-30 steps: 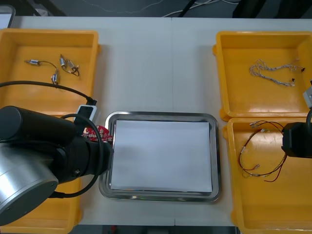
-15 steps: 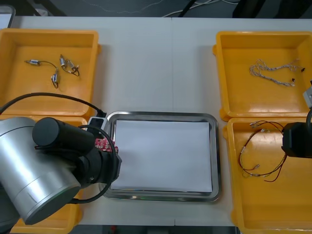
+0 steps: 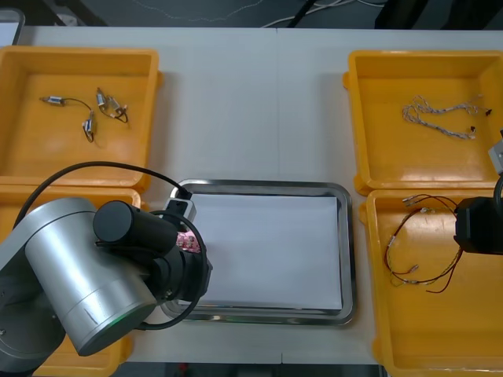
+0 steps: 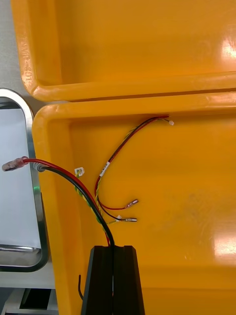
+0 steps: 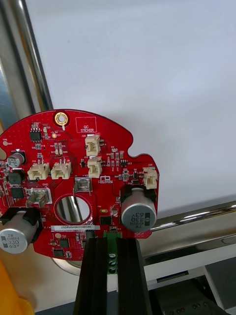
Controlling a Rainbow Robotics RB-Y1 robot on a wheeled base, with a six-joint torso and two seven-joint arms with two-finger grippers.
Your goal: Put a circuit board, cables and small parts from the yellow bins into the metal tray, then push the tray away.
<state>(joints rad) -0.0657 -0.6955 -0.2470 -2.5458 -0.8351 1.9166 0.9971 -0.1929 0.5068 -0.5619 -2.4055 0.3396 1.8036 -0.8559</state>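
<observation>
LEFT: your left end effector [image 5: 112,243] is clamped on the red circuit board [image 5: 73,182], which stands beyond its fingertips over the metal tray's [image 3: 259,186] left rim | RIGHT: your right end effector [image 4: 113,248] pinches a red and yellow cable [image 4: 64,173] above the near right yellow bin [image 4: 187,206].

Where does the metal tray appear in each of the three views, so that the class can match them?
Front view: the metal tray lies mid-table between the yellow bins.
Right wrist view: its corner lies beside the bin under the right pincer.
Left wrist view: its rim runs behind the circuit board in the left pincer.
Shared landmark: its white lining.
</observation>
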